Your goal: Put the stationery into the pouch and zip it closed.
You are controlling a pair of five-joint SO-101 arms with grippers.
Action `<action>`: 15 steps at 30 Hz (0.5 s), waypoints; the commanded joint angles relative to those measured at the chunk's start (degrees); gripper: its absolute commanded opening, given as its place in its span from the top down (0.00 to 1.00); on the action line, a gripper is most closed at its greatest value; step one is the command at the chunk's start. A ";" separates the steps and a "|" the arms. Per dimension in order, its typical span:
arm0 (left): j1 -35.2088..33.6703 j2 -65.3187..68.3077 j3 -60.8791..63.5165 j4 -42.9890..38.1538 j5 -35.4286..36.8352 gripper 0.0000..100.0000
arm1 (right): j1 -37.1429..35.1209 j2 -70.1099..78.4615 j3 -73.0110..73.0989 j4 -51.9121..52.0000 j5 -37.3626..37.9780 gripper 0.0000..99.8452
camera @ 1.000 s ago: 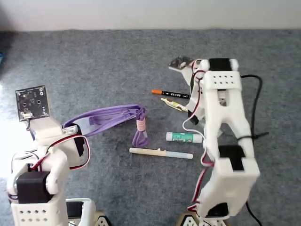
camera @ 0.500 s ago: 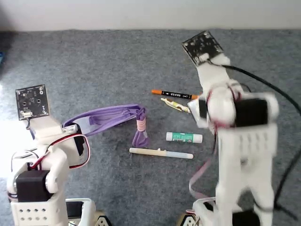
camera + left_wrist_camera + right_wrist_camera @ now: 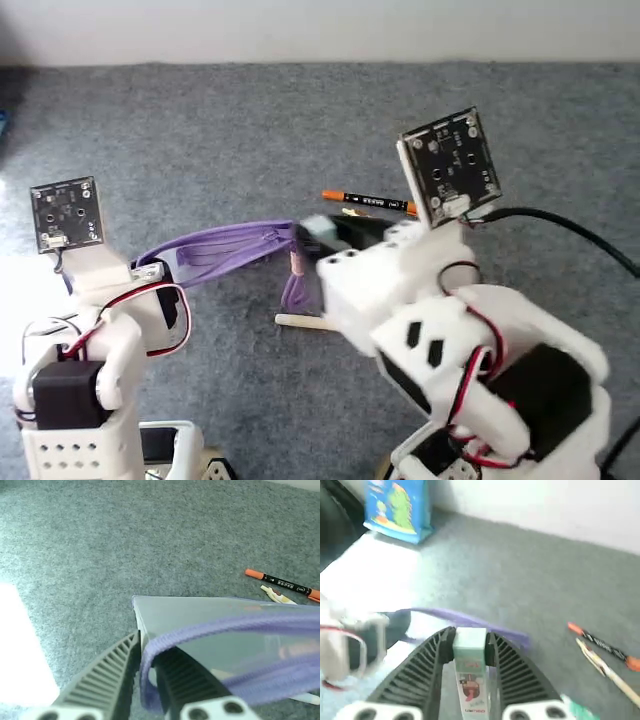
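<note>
One pouch (image 3: 225, 247); one glue stick (image 3: 470, 677); three pens (image 3: 281, 583).

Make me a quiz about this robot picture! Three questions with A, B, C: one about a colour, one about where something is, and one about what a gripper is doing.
1. What colour is the zip edge of the pouch?
A. red
B. yellow
C. purple

2. Where is the glue stick?
A. in the left gripper
B. in the right gripper
C. lying loose, held by nothing

3. What is the left gripper doing?
A. shut on the pouch
B. wide open
C. shut on the glue stick

Answers:
1. C, since the high view shows a purple band along the pouch.
2. C, since the right wrist view shows the stick lying loose on the table.
3. A, since the left wrist view shows the gripper pinching the pouch's purple edge.
</note>
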 commanded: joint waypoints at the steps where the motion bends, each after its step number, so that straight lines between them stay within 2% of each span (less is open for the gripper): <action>1: -0.09 0.26 -3.30 -0.79 0.70 0.99 | -2.33 0.92 2.02 -11.30 -1.23 0.99; 10: -0.09 0.26 -3.65 -1.05 5.10 0.99 | -2.51 1.36 16.79 -35.56 -1.23 0.99; 15: -0.09 0.26 -3.65 -1.05 5.10 0.99 | -7.16 1.45 25.41 -44.88 2.37 0.99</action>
